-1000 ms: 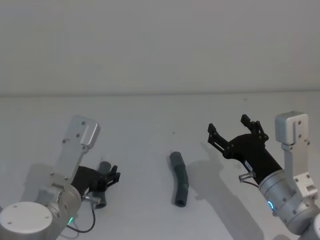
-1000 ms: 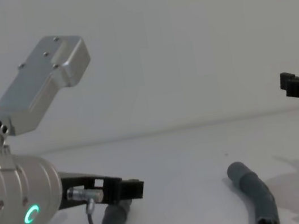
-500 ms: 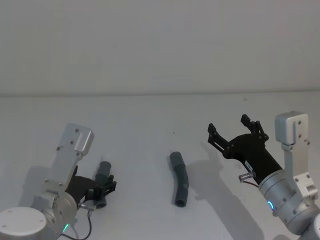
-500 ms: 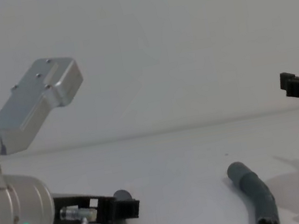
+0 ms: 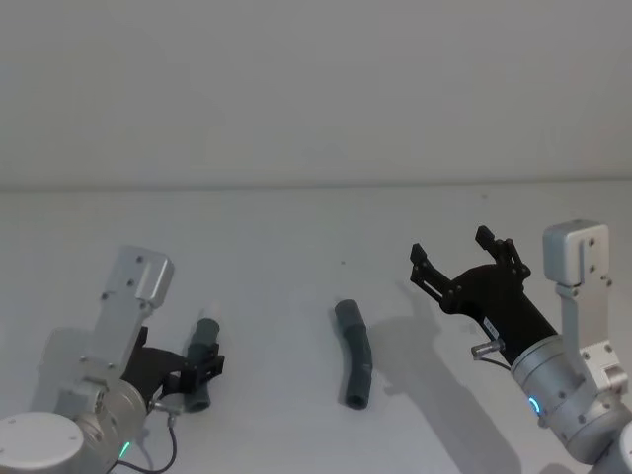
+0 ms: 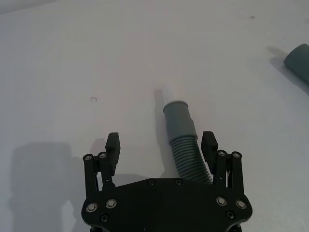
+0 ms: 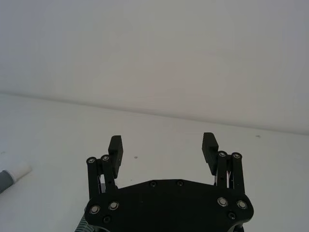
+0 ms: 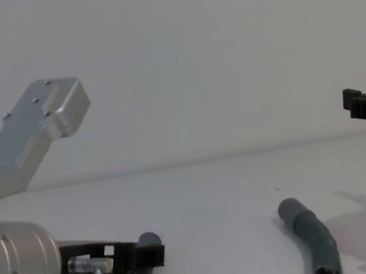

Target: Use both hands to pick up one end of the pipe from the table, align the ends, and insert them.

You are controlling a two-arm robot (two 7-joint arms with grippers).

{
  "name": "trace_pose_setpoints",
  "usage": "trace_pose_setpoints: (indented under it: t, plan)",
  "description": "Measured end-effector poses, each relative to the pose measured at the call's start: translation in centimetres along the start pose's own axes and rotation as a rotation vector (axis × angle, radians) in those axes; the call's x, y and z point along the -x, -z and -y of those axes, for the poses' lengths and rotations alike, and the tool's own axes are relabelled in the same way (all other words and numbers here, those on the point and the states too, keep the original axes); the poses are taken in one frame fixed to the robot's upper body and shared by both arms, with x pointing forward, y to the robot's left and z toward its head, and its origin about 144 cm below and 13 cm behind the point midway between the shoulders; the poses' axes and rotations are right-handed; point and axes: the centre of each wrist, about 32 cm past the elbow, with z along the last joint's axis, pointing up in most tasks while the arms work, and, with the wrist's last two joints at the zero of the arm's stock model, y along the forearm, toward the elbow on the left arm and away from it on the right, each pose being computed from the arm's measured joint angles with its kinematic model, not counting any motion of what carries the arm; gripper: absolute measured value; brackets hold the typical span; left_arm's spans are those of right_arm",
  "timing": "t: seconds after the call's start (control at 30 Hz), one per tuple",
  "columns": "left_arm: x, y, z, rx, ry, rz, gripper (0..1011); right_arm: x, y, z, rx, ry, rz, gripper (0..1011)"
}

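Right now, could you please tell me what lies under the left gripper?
The open left gripper straddles one hose piece lying on the table. Its cuff and some ribs show ahead of the fingers; the rest runs beneath the gripper's body, covered in the left wrist view.

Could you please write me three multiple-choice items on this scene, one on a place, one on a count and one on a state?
1. Where is the left gripper?
A. Low at the table, astride the left piece.
B. On the robot's right side.
C. High by the wall.

2. How many hose pieces lie on the table?
A. One.
B. Two.
C. Three.

3. How is the right gripper?
A. Shut on a piece.
B. Open and empty.
C. Shut and empty.

Answers:
1 A, since the left wrist view shows the piece running between its fingers.
2 B, since the left piece and the middle piece lie apart.
3 B, since its fingers stand wide apart above the table with nothing between them.
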Motion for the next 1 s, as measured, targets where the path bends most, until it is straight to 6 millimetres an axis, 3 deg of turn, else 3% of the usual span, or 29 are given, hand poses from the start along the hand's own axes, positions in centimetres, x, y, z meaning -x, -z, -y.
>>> trace_pose_setpoints:
  t: [1.0]
  plan:
    - [-0.4,-0.5,1.9,-0.013,0.080,-0.007,1001,0.0,0.0,0.0,0.000,0.000,0.000,1000]
